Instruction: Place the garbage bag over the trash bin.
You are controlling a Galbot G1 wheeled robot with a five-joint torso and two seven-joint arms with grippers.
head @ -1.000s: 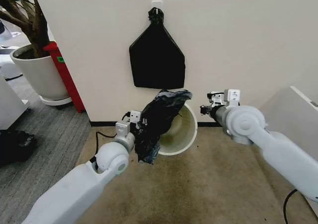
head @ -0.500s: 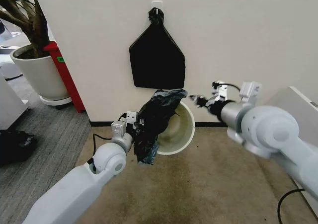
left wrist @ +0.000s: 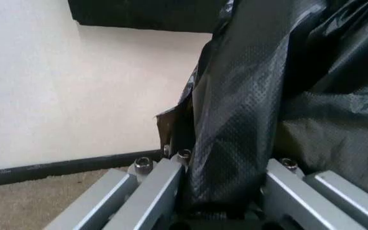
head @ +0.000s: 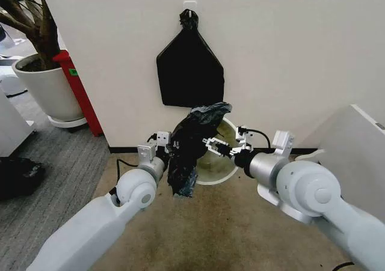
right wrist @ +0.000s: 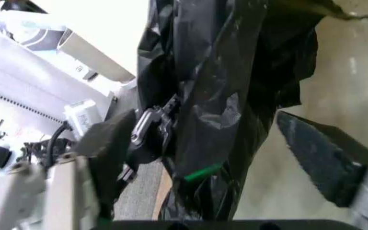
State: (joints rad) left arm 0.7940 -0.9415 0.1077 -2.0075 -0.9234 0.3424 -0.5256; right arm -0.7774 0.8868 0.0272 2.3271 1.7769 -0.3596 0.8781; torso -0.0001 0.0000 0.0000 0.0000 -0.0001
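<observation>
Black, crinkled plastic hangs in front of the tilted bin (head: 218, 163): the bag (head: 191, 148) droops in a loose column from the bin's upper rim down past its lower edge, covering the bin's left part and leaving the cream inside bare on the right. The bin is tipped with its mouth toward the robot, above the tan carpet (head: 228, 223) at the foot of the white wall (head: 289, 54).

The left gripper (head: 168, 155) is at the bag's left side, about halfway down, clenched on the bag. In the left wrist view the film (left wrist: 260, 105) is bunched between the two metal fingers (left wrist: 152, 191) and rises away from them in folds.

The right gripper (head: 215, 146) reaches in from the right, in front of the bin's mouth and just beside the bag's right edge. Its fingers are spread apart, grasping nothing. In the right wrist view the two dark fingertips (right wrist: 318, 153) stand wide on either side of the bag (right wrist: 222, 96), with the left gripper (right wrist: 149, 134) farther off against the plastic.

On the wall above the bin hangs a flat black bundle (head: 189, 70) with a knotted top. At the far left stand a white plant pot (head: 48, 91) and a red object (head: 78, 91) leaning beside it
</observation>
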